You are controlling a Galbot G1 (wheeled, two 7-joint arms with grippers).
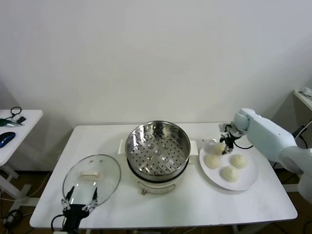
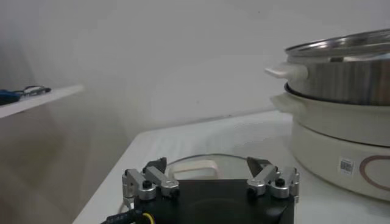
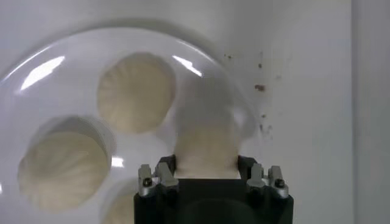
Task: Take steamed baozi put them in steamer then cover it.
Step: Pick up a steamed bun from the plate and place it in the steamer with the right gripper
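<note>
The steel steamer (image 1: 158, 148), with its perforated tray empty, stands at the table's middle; it also shows in the left wrist view (image 2: 341, 79). The glass cover (image 1: 91, 179) lies flat to its left. A white plate (image 1: 246, 179) to its right carries three baozi (image 1: 230, 173). My right gripper (image 1: 225, 144) is shut on a fourth baozi (image 1: 218, 146) at the plate's far-left rim; in the right wrist view this baozi (image 3: 206, 146) sits between the fingers, over the plate (image 3: 67, 67). My left gripper (image 1: 80, 199) is open and empty at the cover's near edge, and the cover's handle (image 2: 192, 167) lies just beyond the fingers.
A small white side table (image 1: 19, 129) stands at the far left with a blue mouse (image 1: 7, 138) and cables. The work table's front edge (image 1: 161, 222) runs just under the left gripper. A shelf corner (image 1: 304, 95) shows at the far right.
</note>
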